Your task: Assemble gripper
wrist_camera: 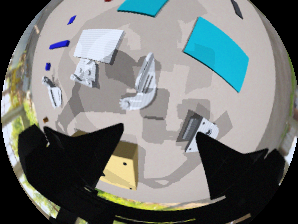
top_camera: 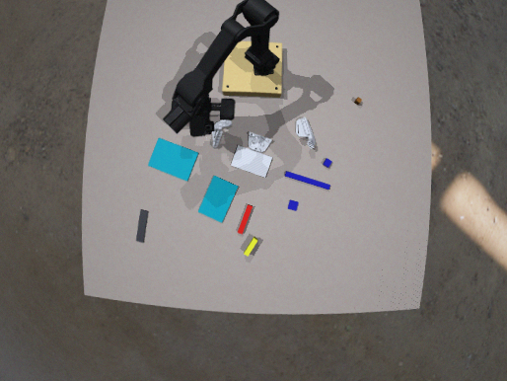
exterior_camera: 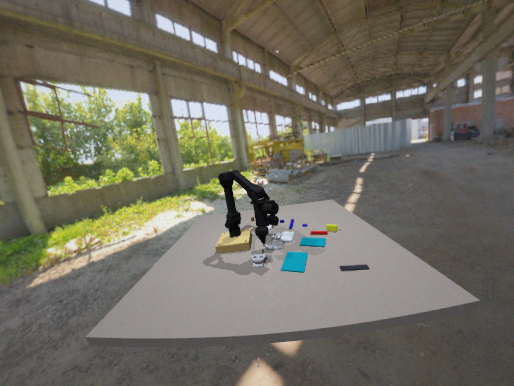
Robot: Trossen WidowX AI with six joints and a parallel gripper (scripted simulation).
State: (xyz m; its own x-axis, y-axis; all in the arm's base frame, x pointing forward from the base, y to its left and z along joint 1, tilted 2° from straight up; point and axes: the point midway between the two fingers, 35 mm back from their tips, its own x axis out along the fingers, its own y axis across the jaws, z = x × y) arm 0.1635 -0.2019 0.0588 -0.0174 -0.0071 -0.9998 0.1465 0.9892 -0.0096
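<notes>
My gripper is wide open and empty above the table. One white jaw lies on the table ahead of the fingertips, touching neither finger. The other white jaw lies far off, to the right in the top view. A boxy white part with holes in its face is near the right fingertip in the wrist view; the arm hides it in the top view. An angular white part lies between the jaws. I cannot tell which is base or housing plate.
A striped white plate lies beside the angular part. Teal plates, a dark bar, a red bar, a yellow block and blue pieces lie around. The arm stands on a yellow base block.
</notes>
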